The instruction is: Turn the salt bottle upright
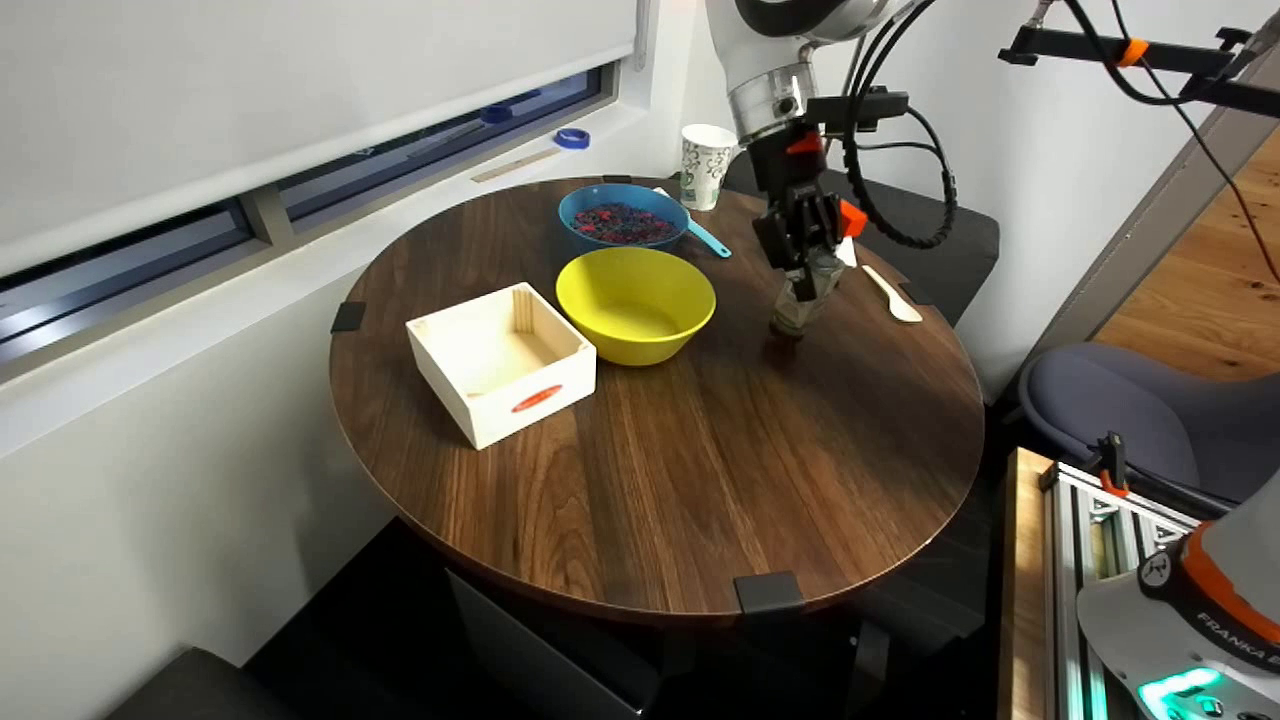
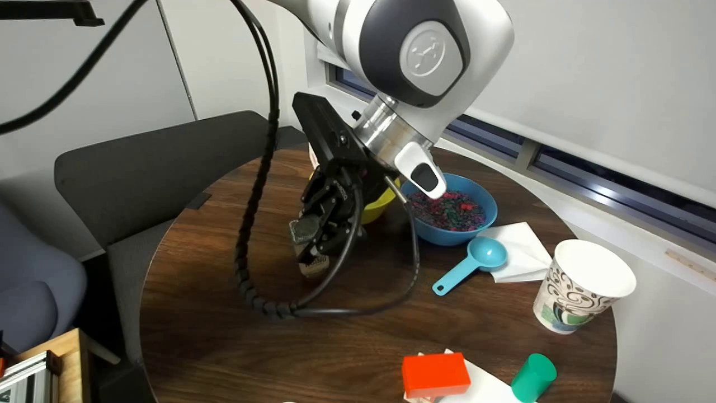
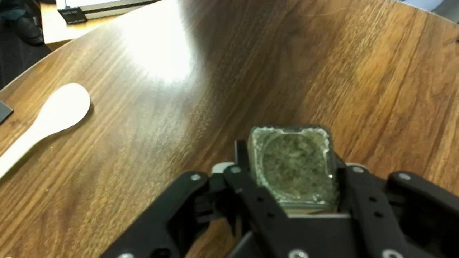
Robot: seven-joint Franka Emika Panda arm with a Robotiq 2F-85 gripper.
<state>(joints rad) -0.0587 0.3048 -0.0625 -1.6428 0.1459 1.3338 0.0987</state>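
The salt bottle is a small square glass bottle with beige contents and a pale label; it shows in both exterior views (image 1: 796, 314) (image 2: 305, 228). My gripper (image 1: 808, 280) is shut on its sides; the jaws also show in an exterior view (image 2: 314, 242). The bottle is upside down and tilted, base up and dark top down, its label lettering inverted. In the wrist view its glass base (image 3: 294, 163) faces the camera between the two fingers (image 3: 291, 154). The dark top is low over the table (image 1: 700, 450); I cannot tell whether it touches.
A yellow bowl (image 1: 620, 290) and wooden box (image 1: 540, 395) stand beside the bottle. A blue bowl (image 2: 447, 236), blue scoop (image 2: 475, 263) and paper cup (image 2: 582, 285) are further back. A white spoon (image 3: 64, 107), red block (image 2: 436, 376) and green cylinder (image 2: 534, 378) lie near the edge.
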